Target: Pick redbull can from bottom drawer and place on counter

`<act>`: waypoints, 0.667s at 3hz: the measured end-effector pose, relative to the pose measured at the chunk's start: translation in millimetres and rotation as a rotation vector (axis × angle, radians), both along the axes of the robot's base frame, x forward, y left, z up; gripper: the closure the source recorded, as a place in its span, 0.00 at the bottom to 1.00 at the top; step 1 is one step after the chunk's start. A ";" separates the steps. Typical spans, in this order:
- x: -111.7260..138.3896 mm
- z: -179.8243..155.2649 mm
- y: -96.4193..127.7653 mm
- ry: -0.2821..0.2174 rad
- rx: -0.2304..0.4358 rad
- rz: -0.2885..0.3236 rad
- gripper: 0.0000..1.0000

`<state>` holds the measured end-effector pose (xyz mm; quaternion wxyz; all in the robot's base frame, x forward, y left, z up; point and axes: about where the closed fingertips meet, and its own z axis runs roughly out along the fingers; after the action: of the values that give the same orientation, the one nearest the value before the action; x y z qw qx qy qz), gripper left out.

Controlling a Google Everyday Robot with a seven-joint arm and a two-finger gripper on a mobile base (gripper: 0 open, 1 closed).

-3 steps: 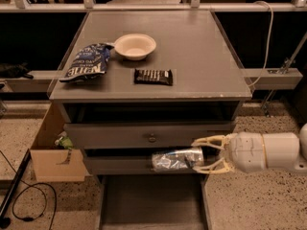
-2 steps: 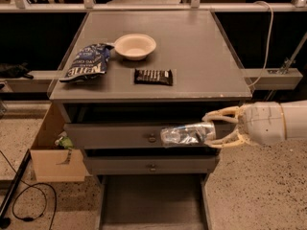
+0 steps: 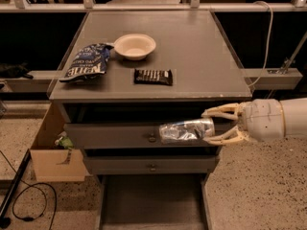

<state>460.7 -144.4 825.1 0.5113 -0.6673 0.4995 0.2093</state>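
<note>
The redbull can (image 3: 186,130), a shiny silver cylinder, lies sideways in the air in front of the upper drawer face. My gripper (image 3: 211,126) comes in from the right, and its pale fingers (image 3: 221,111) are shut on the can's right end. Below, the bottom drawer (image 3: 151,202) stands pulled out, showing a plain grey floor. Above the can spreads the counter (image 3: 201,51), a flat grey square top.
On the counter lie a blue chip bag (image 3: 87,62), a pale bowl (image 3: 135,46) and a dark candy bar (image 3: 153,76). Two shut drawers with round knobs (image 3: 152,139) sit under the top. A cardboard box (image 3: 52,152) and cables are on the floor at the left.
My gripper has risen with the can, from the level of the middle drawer up to the upper drawer face, just under the counter's edge.
</note>
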 end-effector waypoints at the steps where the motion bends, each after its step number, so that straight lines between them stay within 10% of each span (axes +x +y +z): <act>1: 3.2 7.0 1.4 -0.008 0.023 0.008 1.00; 2: 1.0 -5.5 -6.8 0.054 0.064 -0.011 1.00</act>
<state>461.7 -151.1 819.6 0.5201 -0.6418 0.5098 0.2403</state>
